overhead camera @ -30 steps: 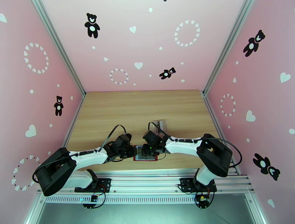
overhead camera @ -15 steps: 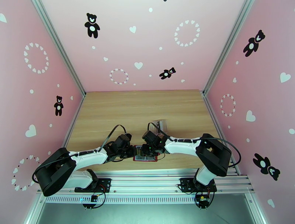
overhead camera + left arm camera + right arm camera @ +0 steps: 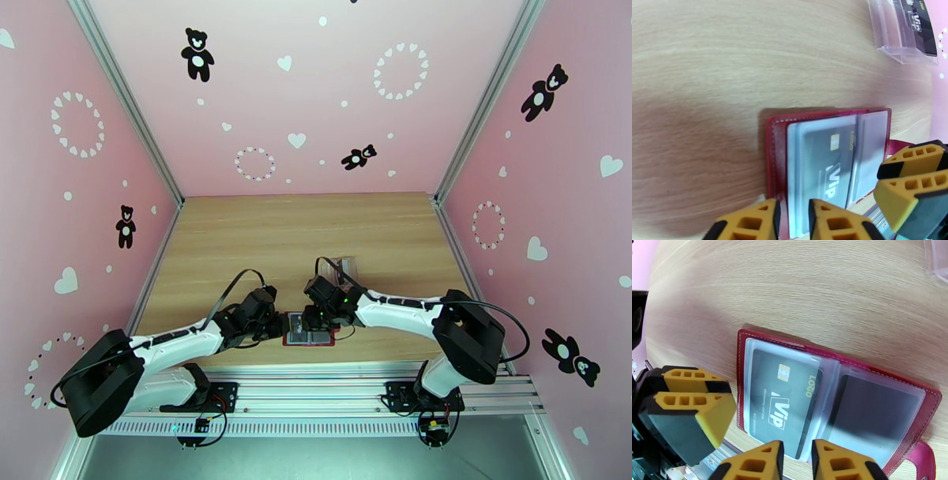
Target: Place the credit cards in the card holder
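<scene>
The card holder (image 3: 310, 336) lies open and flat on the table near the front edge, red cover (image 3: 741, 374) down, clear sleeves up. A dark VIP credit card (image 3: 784, 405) sits inside its left sleeve, and another dark card (image 3: 873, 413) shows through the right sleeve. My left gripper (image 3: 794, 209) stands over the holder's left edge, jaws a narrow gap apart, nothing pinched. My right gripper (image 3: 798, 453) hovers at the sleeves' near edge, also narrowly open and holding nothing. Whether either touches the holder I cannot tell.
A clear plastic tray (image 3: 904, 35) holding another dark VIP card (image 3: 919, 21) stands just beyond the holder, behind my right gripper (image 3: 316, 317). The holder's snap tab (image 3: 922, 461) sticks out at one side. Bare wooden table (image 3: 300, 229) stretches to the pink back wall.
My right gripper's jaws have narrowed a little over the sleeves. Both arms have shifted, the left elbow dropping outward to the left. The card holder has shifted slightly to the left.
</scene>
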You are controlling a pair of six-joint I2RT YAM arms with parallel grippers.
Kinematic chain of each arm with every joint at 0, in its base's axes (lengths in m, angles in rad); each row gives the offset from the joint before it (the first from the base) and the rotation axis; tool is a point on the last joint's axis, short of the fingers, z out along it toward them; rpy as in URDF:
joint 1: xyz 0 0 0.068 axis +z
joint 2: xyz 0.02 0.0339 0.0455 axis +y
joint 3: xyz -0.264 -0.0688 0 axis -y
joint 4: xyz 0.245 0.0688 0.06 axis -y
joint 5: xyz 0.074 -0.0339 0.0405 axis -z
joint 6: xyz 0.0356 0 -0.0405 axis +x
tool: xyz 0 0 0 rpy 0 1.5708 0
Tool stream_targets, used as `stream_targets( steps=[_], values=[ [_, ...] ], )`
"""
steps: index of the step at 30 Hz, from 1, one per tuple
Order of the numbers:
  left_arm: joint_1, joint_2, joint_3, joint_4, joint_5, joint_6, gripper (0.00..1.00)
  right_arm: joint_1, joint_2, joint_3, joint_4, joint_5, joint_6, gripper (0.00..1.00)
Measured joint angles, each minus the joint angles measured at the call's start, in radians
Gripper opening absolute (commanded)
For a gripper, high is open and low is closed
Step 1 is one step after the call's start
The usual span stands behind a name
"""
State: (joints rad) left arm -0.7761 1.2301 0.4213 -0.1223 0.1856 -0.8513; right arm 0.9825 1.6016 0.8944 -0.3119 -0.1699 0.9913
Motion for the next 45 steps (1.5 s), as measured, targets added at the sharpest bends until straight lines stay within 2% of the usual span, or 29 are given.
stream_targets(
  steps=[34,45],
  values=[
    [0.000,0.047,-0.014,0.033,-0.002,0.000,0.23,0.000,0.107,0.026,0.003,-0.001,-0.015,0.09],
    [0.000,-0.013,-0.019,0.032,0.013,-0.001,0.24,0.000,0.117,0.025,0.009,0.004,-0.017,0.06]
  ],
)
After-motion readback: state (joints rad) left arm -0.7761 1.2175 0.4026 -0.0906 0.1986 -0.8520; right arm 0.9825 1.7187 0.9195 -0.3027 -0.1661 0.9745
